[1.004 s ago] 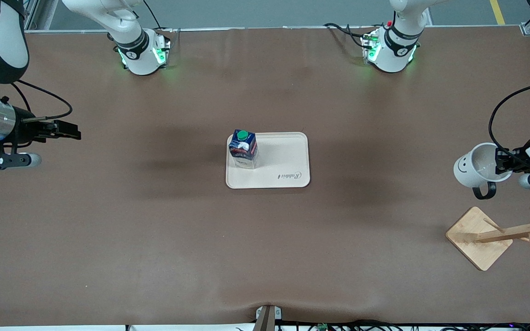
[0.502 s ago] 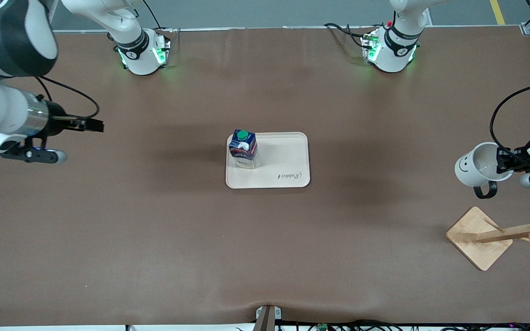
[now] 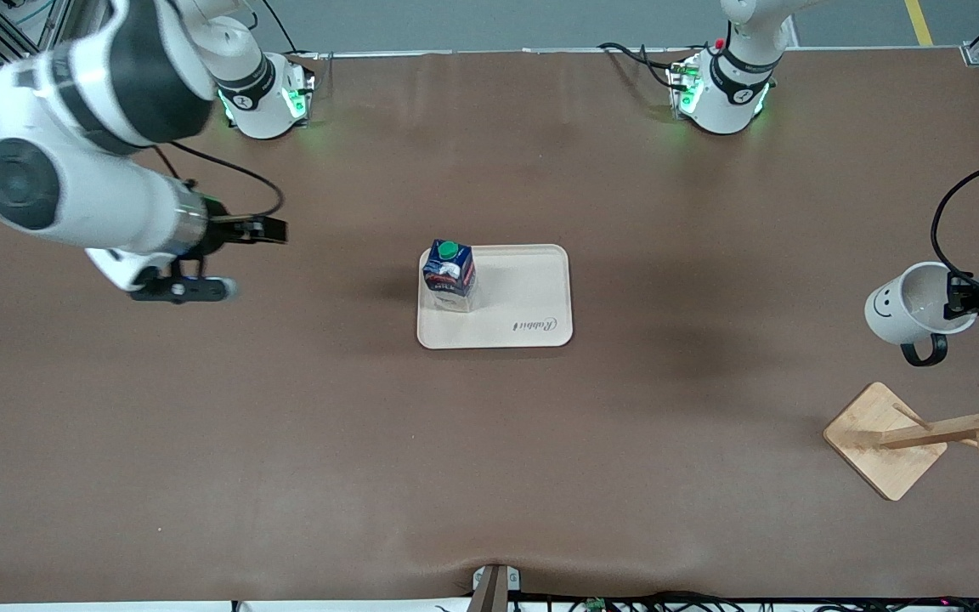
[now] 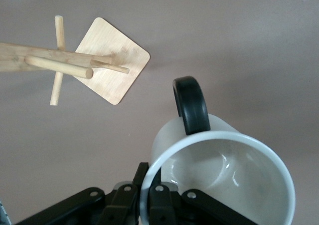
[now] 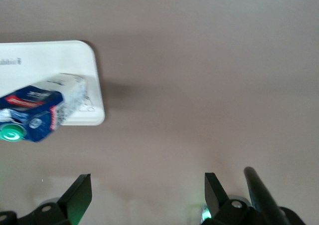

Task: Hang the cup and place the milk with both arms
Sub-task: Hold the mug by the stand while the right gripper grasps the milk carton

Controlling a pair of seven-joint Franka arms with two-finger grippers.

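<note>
Left gripper point(image 3: 961, 297) pinching the cup point(image 3: 910, 303) rim above the rack point(image 3: 923, 435), ready for hanging
Right gripper point(image 3: 273, 229), fingers spread, is moving toward the milk point(image 3: 449, 275) on the tray point(image 3: 532, 297)

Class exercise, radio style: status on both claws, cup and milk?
Left claw shut on cup, over table above wooden rack. Right claw open, empty. Milk upright on tray. Nothing blocking.
</note>
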